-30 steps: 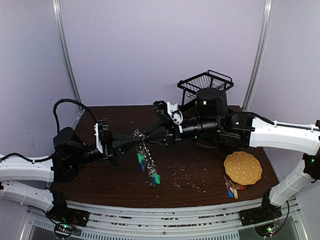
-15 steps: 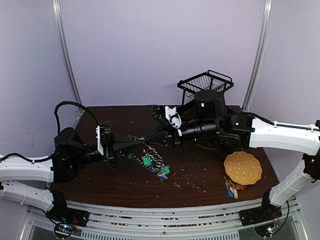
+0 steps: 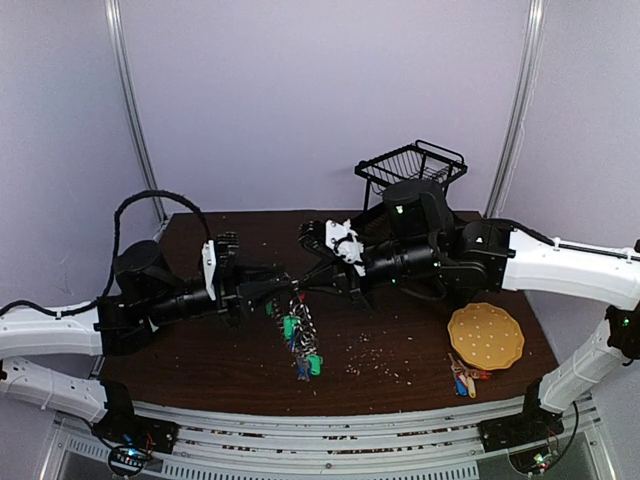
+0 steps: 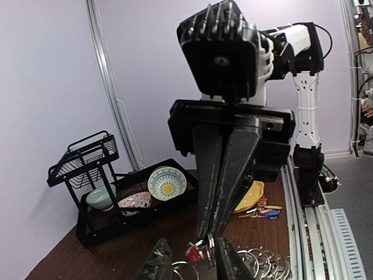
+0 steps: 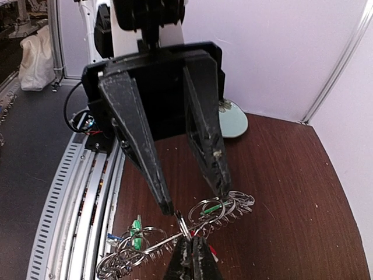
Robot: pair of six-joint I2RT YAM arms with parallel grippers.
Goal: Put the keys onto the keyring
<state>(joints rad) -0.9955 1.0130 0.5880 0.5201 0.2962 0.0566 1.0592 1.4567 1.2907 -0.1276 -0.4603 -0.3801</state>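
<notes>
the surface (image 3: 215,372) is dark wood, and both arms reach in over its middle. the right gripper (image 5: 190,244) is pressed together, pinching the thin wire of the keyring (image 3: 298,332) all by itself. the left gripper (image 5: 195,198) faces it with its jaws spread and holds nothing, one tip just beside the wire. so the keyring hangs above the middle of the surface, with green-tagged keys (image 3: 312,365) dangling low under it.

what could go wrong? the keyring looks heavy and the pinch is on one skinny bit of wire — it could slide out or spin round, and then the whole lot drops on the surface. the dangling keys may swing, and that would make it hard to thread a new key on. if the left gripper closes in the wrong spot it may grab a small loop and not the big ring, or bump the right gripper, since they are so near. the loose bunch (image 3: 463,381) lies near the front right corner, beside the yellow plate (image 3: 485,336), well apart from the keyring — a long trip where a small key can slip.
</notes>
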